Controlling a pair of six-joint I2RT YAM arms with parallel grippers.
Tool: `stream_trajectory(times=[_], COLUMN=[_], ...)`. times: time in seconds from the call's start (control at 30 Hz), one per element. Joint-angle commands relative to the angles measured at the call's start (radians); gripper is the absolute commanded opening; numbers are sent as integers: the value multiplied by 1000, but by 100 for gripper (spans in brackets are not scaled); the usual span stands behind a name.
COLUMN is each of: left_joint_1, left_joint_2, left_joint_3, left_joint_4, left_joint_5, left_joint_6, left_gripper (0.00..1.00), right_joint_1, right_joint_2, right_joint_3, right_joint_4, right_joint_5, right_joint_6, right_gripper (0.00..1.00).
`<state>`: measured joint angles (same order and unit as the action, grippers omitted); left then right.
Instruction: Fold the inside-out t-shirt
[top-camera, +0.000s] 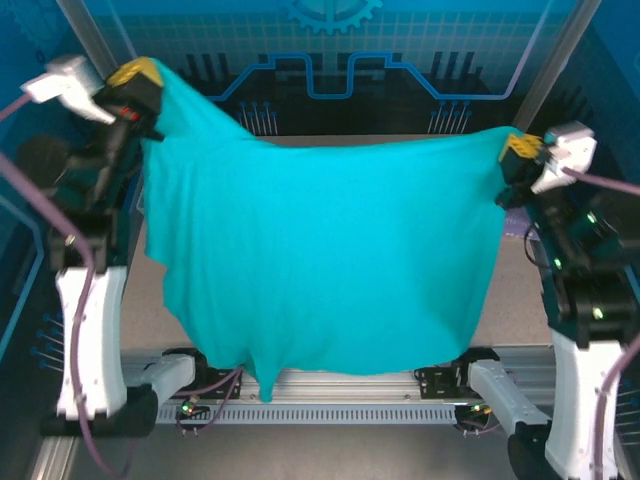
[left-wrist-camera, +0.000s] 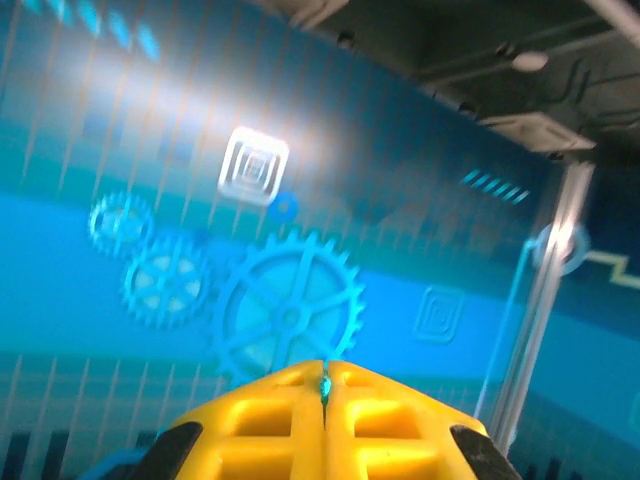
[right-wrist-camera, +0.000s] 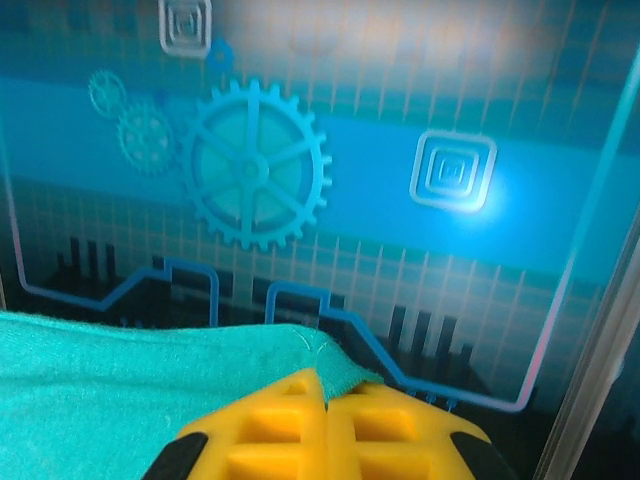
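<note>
Both arms are up w/ the t-shirt (top-camera: 330, 260) stretched betw. them like a sheet, hanging above the bench (top-camera: 512, 300). L hand (top-camera: 135, 72) is high over the far-left corner, yellow fingers pressed together and clamped on one top corner of the cloth. R hand (top-camera: 520, 148) sits over the right edge, somewhat lower, pinched shut on the other top corner. The top hem sags in a shallow curve from L to R. The teal cloth hangs in a broad panel covering most of the bench middle. Its bottom edge is uneven, and one point droops to the rail (top-camera: 340, 385) along the near edge, left of centre.

L wrist view: the hand (left-wrist-camera: 323, 385) has both fingers meeting, w/ just a thin teal sliver showing in the seam. Behind it is the back wall (left-wrist-camera: 290, 315) w/ gear graphic.

R wrist view: the hand (right-wrist-camera: 322, 380) is closed on a hemmed edge of the t-shirt (right-wrist-camera: 130, 385), and the cloth runs off to the left of frame.

A small purple patch (top-camera: 514, 232) shows by the right edge near the R arm. Prob. cloth, but too little is visible to tell.
</note>
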<state>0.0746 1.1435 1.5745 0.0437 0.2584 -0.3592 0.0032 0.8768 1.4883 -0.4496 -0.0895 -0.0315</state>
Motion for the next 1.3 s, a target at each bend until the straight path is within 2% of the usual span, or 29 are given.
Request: stream_trajectory(times=[0.0,0.13,0.23,0.3,0.37,0.47,0.53,0.63,0.8,0.9,0.97,1.07,1.27], left_joint_1=[-16,-59,-76,-79,-81,-84,-86,-96,-123,-179,-224,-244,-295], left_joint_2=[151,419,684,877,1060,1222,1239,1135,781,562,436,280,19], left_joint_3=[-92,-87,19,141,310,519,574,449,-57,-371,-558,-744,-1002], left_joint_4=[148,268,306,289,222,90,22,9,105,149,141,42,-118], left_joint_5=[-11,-26,-41,-41,-44,-59,-56,-69,-95,-100,-107,-104,-1], left_joint_6=[25,78,74,57,36,29,19,-11,-181,-229,-236,-258,-238], left_gripper=[0,3,4,19,34,50,56,58,60,61,61,62,62], right_joint_1=[-4,5,16,24,31,38,47,60,84,99,104,108,112], right_joint_2=[123,359,642,865,1089,1273,1280,1186,941,806,721,629,418], right_joint_3=[-96,-174,-121,8,205,426,456,373,44,-163,-289,-397,-631], right_joint_4=[149,340,450,442,353,201,148,79,-17,-57,-74,-158,-234], right_joint_5=[5,12,33,65,103,124,146,152,104,38,-26,-74,76], right_joint_6=[-24,-37,-18,13,42,65,69,72,153,238,284,308,420], right_gripper=[0,3,8,17,34,38,39,40,42,45,48,49,52])
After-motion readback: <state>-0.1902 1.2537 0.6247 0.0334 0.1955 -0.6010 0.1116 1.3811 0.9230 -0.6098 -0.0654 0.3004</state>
